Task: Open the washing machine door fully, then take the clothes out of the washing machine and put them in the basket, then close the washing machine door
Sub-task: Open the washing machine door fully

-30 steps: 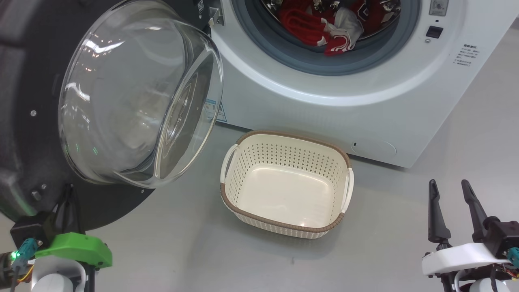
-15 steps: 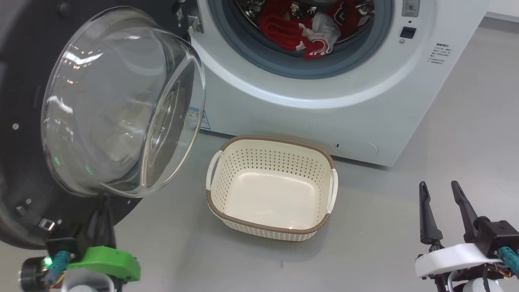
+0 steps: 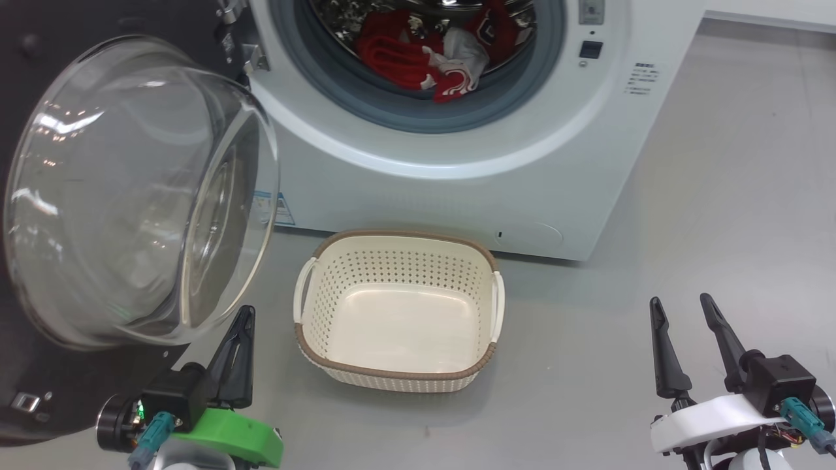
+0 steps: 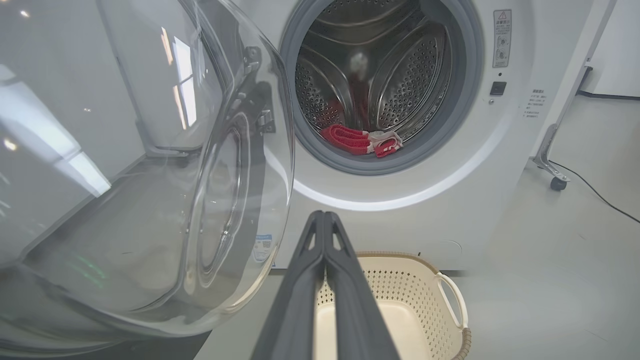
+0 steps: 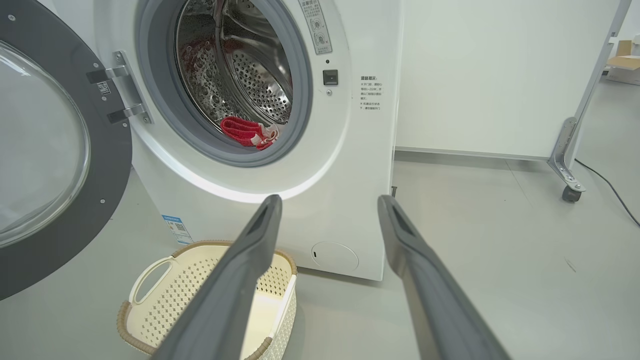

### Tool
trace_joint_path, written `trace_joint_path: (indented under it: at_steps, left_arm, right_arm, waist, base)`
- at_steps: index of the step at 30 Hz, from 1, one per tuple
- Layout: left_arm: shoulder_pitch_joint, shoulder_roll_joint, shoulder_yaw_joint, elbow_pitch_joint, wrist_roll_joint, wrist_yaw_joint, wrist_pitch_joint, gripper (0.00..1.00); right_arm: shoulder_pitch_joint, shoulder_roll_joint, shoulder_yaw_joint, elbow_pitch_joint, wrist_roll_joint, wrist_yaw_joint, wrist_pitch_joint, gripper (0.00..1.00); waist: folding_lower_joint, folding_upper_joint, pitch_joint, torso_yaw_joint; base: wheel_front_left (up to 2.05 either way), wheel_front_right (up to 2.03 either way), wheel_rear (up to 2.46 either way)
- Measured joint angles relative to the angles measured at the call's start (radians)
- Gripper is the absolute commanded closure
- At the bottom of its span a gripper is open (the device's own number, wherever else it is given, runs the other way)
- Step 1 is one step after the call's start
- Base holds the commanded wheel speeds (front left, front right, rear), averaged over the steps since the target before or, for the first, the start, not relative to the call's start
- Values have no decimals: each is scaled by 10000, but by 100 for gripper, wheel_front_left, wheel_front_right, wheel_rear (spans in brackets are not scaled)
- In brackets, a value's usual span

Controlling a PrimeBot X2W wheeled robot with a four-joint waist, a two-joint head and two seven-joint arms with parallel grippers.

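Fingers of my left gripper (image 3: 245,314) pressed together, empty; right gripper (image 3: 680,300) spread, empty. Clothes (image 3: 392,55) lie ahead in drum (image 4: 415,85), slightly nearer my left.

In front of you stands the washing machine (image 3: 457,189), with the washing machine door (image 3: 130,196) hanging open at your left. The clothes (image 3: 405,55) lie inside the drum (image 4: 410,75). The basket (image 3: 398,234) sits on the floor (image 3: 718,196) just before the machine, to the right of the door.
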Motion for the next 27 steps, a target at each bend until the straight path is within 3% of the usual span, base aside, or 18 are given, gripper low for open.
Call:
trace_joint_path:
  at_steps: [1, 2, 3, 4, 27]
  left_arm:
    - [1, -2, -8, -8, 17, 0, 0, 100]
    - [1, -2, -4, -19, 17, 0, 0, 73]
    - [1, -2, -2, -8, 17, 0, 0, 18]
    - [5, -4, 2, 0, 17, 0, 0, 0]
    - [199, -21, 391, 276, 15, 253, 0, 0]
  right_arm:
    - [0, -2, 44, 13, 10, 2, 0, 0]
    - [0, 0, 75, 21, 44, 2, 0, 0]
    - [0, -2, 107, 21, 63, 2, 0, 0]
    - [0, -4, 136, 23, 65, 4, 0, 0]
    - [8, -4, 506, -362, 75, -107, 0, 0]
  waist:
    - [0, 0, -11, -82]
    - [0, 0, -24, -166]
    - [0, 0, -35, -249]
    - [0, 0, -47, -332]
    - [0, 0, -100, -2045]
  base:
    - [0, 0, 0]
    - [0, 0, 0]
    - [0, 0, 0]
    - [0, 0, 0]
    - [0, 0, 0]
